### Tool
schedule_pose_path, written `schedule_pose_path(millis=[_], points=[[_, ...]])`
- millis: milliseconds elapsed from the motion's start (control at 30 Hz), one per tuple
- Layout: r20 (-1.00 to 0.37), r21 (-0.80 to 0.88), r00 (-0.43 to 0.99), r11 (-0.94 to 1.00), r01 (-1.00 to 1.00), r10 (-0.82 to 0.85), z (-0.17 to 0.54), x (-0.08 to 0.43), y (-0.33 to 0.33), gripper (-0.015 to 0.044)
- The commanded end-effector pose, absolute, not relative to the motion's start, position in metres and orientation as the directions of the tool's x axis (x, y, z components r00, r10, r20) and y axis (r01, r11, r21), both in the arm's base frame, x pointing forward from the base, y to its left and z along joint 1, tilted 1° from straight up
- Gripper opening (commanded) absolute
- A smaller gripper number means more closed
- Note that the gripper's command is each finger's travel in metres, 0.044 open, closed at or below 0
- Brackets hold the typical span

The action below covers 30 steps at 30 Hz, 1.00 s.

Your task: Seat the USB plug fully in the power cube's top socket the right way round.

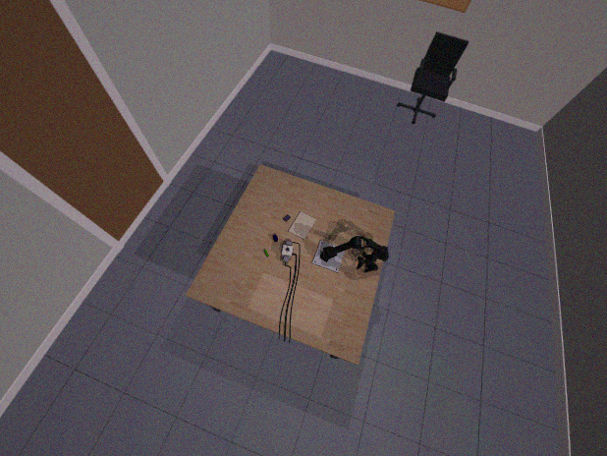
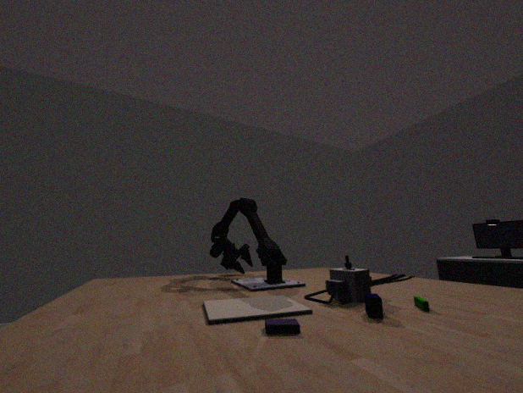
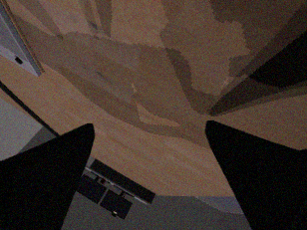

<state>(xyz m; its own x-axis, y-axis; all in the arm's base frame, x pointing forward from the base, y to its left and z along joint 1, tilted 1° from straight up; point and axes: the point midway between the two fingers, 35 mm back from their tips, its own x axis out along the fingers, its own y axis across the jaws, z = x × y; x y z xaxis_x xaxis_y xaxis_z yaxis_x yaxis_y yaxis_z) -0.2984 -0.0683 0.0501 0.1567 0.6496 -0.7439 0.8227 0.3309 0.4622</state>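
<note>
Hand: the hand (image 2: 238, 259) hangs low over the bench (image 2: 127, 339), next to the arm's base plate (image 2: 267, 283). Its two fingers are far apart and nothing is between them.
Arm: the black arm (image 2: 247, 224) is folded up like a hook, with the hand pointing down at bare wood.
Plug: the USB plug (image 2: 348, 262) sticks straight up from the top of the power cube (image 2: 349, 283).
Plug and hand: the plug is well apart from the hand, on the other side of the arm's base. They do not touch.
Cube: it stands on the bench with dark cables (image 1: 288, 300) running off to the bench edge.
Near the cube: a dark blue block (image 2: 374, 306) is just beside it, and a green block (image 2: 421, 303) is a bit farther off.
Other things: a flat pale board (image 2: 254, 309) and a dark purple block (image 2: 282, 326) lie off to one side of the cube and the arm.
</note>
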Motion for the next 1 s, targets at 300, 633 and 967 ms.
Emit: schedule_pose_path(millis=[300,633,967], points=[[-0.782,0.263,-0.107,0.481,0.836,0.614,0.068,-0.251,-0.170,0.0440],[-0.866,0.003,-0.300,0.604,0.797,0.401,0.087,-0.149,-0.266,0.0440],[-0.899,-0.210,-0.405,0.644,0.736,0.170,0.098,-0.009,-0.300,0.0440]])
